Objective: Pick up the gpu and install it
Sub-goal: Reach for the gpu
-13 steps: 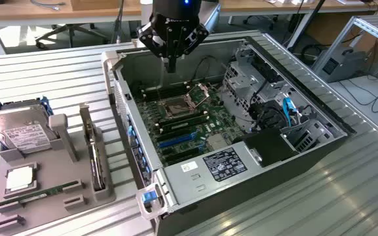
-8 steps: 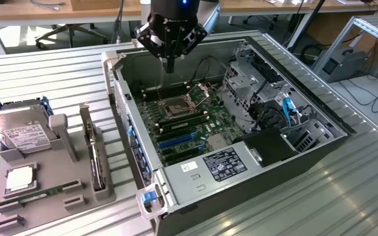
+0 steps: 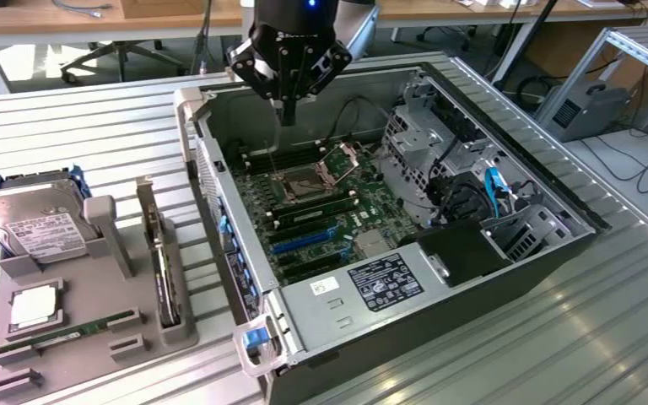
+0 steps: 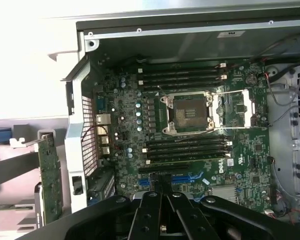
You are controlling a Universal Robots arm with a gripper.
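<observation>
Closest in the exterior view is a ribbed silver metal table of long slats running across the whole lower frame. At lower left a grey plastic holder tray lies on it. In its slots are a thin narrow green RAM stick and, further back, a silver hard drive with a white label.

The gpu stands on edge in a slot on the tray's right side, between the hard drive and the case. From here it is a thin dark slab with a silver metal bracket rising at its far end. In the wrist view its green circuit board face shows, studded with small parts.

Mid-frame sits a black open tower computer case lying on its side, its green motherboard bare to the light.

Above the case's far end, at upper centre, hangs the black gripper. Its fingers are pressed together on nothing, well apart from the gpu.

Behind it are pale wooden desks, and at upper right an aluminium frame rack.
</observation>
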